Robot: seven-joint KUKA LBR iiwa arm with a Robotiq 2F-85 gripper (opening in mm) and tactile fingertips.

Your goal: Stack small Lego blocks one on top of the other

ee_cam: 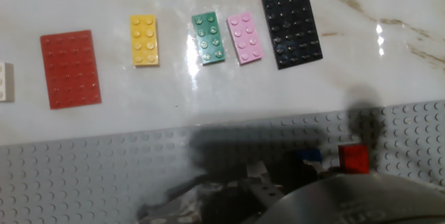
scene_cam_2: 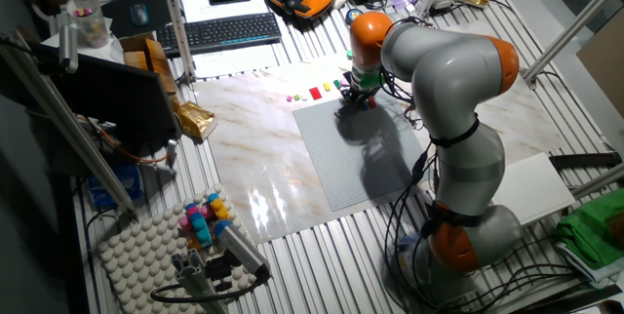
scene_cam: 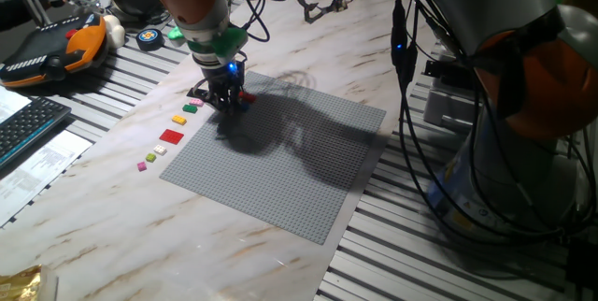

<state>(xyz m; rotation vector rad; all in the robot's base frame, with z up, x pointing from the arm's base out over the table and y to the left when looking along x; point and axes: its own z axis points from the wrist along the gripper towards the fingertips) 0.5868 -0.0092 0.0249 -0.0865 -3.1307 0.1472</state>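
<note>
Marble tabletop (scene_cam: 280,49) and a grey studded baseplate (scene_cam: 280,175) fill my screens. I have the gripper (scene_cam: 224,95) low over the plate's far edge, where the red brick (ee_cam: 354,158) and a sliver of the blue brick (ee_cam: 310,156) sit just beside each other. Shadow hides the fingers, so I cannot tell their opening or any hold. My worry is that misaligned studs would make one brick skid or jam crooked instead of seating.
</note>
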